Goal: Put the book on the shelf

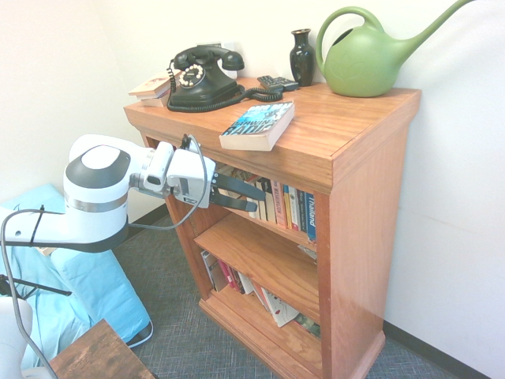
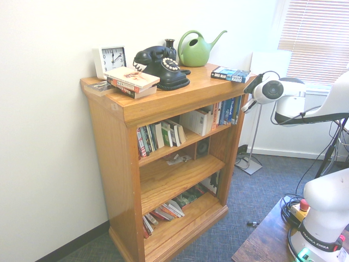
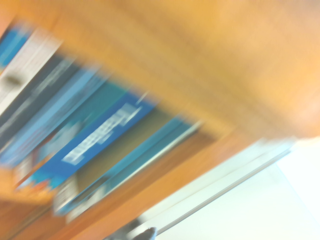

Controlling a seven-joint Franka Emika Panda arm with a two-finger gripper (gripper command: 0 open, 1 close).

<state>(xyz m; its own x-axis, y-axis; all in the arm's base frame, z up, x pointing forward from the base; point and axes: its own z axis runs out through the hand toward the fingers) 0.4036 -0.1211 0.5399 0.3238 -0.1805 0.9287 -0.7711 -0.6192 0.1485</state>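
The book (image 1: pixel 258 125) lies flat on the bookcase top (image 1: pixel 347 126), near its front edge, blue cover up, held by nothing. Below, the shelf (image 1: pixel 296 230) carries a row of upright paperbacks (image 1: pixel 288 207). The end effector (image 1: pixel 257 200) is level with that row, just in front of it, fingers apart and empty. Behind the book stand a black telephone (image 1: pixel 201 77), a dark vase (image 1: pixel 301 57) and a green watering can (image 1: pixel 369 57).

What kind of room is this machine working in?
Probably a home office or study corner, though the pictures cannot settle it. A wooden bookcase stands on grey carpet, its shelves lined with paperbacks. On top sit an old black dial telephone, a small white clock and a green watering can.
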